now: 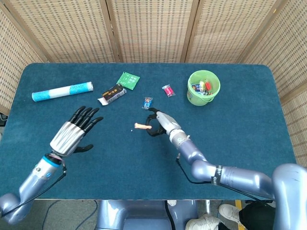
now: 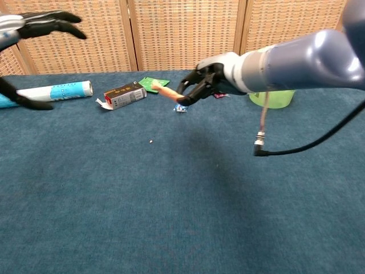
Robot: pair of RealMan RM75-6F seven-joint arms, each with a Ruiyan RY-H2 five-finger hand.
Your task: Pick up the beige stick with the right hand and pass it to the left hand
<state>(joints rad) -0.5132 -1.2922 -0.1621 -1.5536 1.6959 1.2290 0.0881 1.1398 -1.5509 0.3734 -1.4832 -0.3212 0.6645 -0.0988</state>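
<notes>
My right hand [image 1: 160, 123] grips the beige stick [image 1: 141, 126] by one end, above the middle of the blue table. The stick's free end points toward my left side. In the chest view the same right hand [image 2: 204, 81] holds the stick [image 2: 166, 92] raised well off the cloth. My left hand [image 1: 73, 132] is lifted over the left part of the table with its fingers spread and nothing in it. In the chest view the left hand [image 2: 35, 25] shows at the top left corner. A wide gap separates the stick's tip from the left hand.
A green bucket [image 1: 204, 87] with small items stands at the back right. A white and blue tube [image 1: 62, 91], a small dark box [image 1: 112, 94], a green packet [image 1: 128, 79], a blue sachet [image 1: 147, 102] and a pink sachet [image 1: 168, 90] lie along the back.
</notes>
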